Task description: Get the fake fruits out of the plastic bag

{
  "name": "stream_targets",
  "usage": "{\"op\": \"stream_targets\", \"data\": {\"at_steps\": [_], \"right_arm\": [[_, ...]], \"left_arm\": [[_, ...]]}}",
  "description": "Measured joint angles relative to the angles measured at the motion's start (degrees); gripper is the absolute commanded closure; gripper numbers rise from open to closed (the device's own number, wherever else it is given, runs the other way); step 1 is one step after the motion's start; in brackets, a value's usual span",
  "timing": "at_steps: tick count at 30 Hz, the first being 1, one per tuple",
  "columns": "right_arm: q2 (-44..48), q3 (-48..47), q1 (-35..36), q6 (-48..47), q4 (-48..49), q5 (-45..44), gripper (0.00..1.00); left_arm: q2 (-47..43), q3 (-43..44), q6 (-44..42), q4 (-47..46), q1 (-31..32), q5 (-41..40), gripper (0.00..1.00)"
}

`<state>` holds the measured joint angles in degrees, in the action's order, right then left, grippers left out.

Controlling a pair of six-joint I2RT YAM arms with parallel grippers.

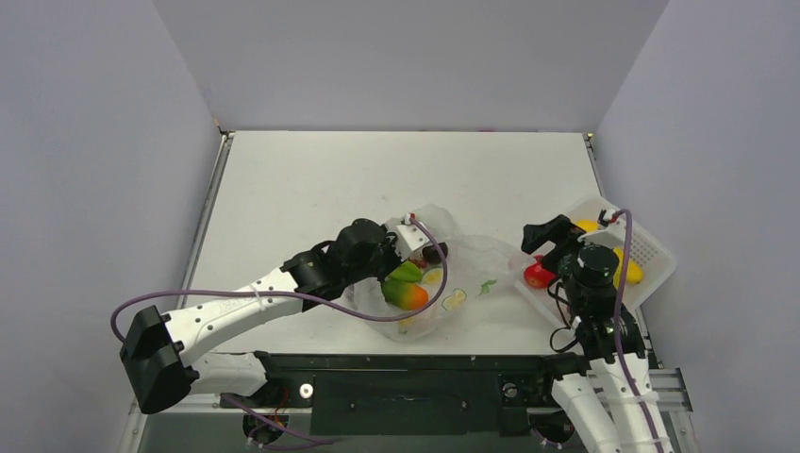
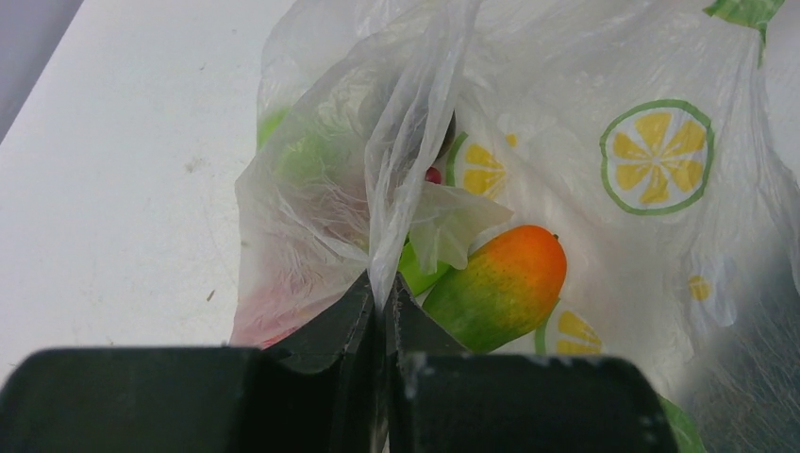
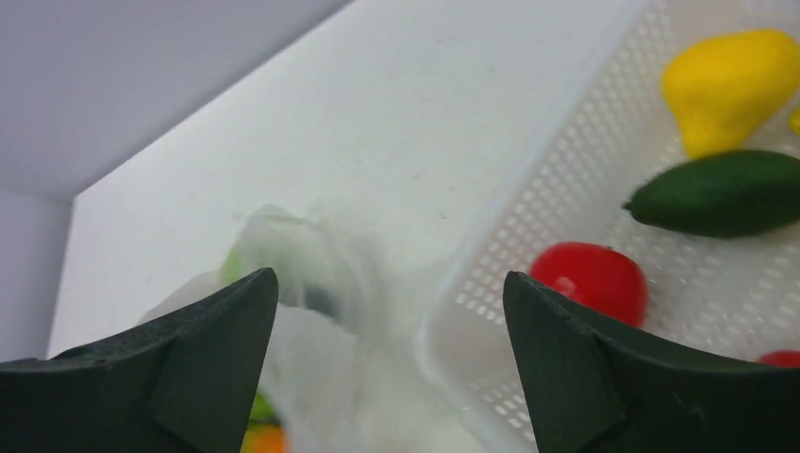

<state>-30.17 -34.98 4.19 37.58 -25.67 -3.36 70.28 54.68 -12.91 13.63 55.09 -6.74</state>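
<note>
- Top external view: the plastic bag lies crumpled on the table, and the white basket sits just beside it on the right arm's side.
- The left gripper has its fingers pressed together on a gathered fold of the bag's film. I judge it holds that fold so as to lift the film off the fruit or tip them out.
- The fake fruits left in the bag bunch at the end nearest the left gripper: a red-green mango, something lime green behind the film, and a hint of red low in the folds.
- The mango's long axis runs slantwise away from the clamped fold, with its green end toward the fold and its orange end pointing deeper into the bag. I cannot tell whether it lies bare or under a layer of film.
- The right gripper hangs over the basket edge nearest the bag, jaws wide apart and holding nothing.
- Beyond the bag, the basket already holds a red fruit, a yellow one and a dark green one, so the unloading looks partly done.
</note>
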Motion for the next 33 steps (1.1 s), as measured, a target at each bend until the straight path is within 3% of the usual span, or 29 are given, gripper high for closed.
{"op": "stream_targets", "data": {"at_steps": [6,12,16,22,26,29,33], "right_arm": [[-0.24,-8.04,15.61,-0.94,2.32,-1.11,0.22],[-2.89,-6.58,38.66,-2.69,8.2,-6.34,0.3],[-5.57,-4.04,49.72,-4.66,13.62,-10.64,0.4],[-12.61,9.88,55.17,-1.31,29.22,-12.76,0.51],[-23.23,17.75,62.6,2.05,38.29,-14.27,0.56],[-31.26,18.71,67.82,3.65,43.28,-15.19,0.57],[-35.43,18.75,69.35,5.73,48.92,-16.35,0.55]], "left_arm": [[0.79,0.0,-0.02,0.83,0.11,1.07,0.97],[0.79,0.0,-0.2,0.85,0.37,1.01,0.98],[0.79,0.0,-0.31,0.85,0.52,0.85,0.98],[0.79,0.0,-0.44,0.76,0.96,-0.04,0.98],[0.79,0.0,-0.76,0.7,1.07,-0.81,0.98],[0.79,0.0,-0.9,0.66,1.07,-1.09,0.99],[0.79,0.0,-0.96,0.63,1.07,-1.42,0.99]]}}
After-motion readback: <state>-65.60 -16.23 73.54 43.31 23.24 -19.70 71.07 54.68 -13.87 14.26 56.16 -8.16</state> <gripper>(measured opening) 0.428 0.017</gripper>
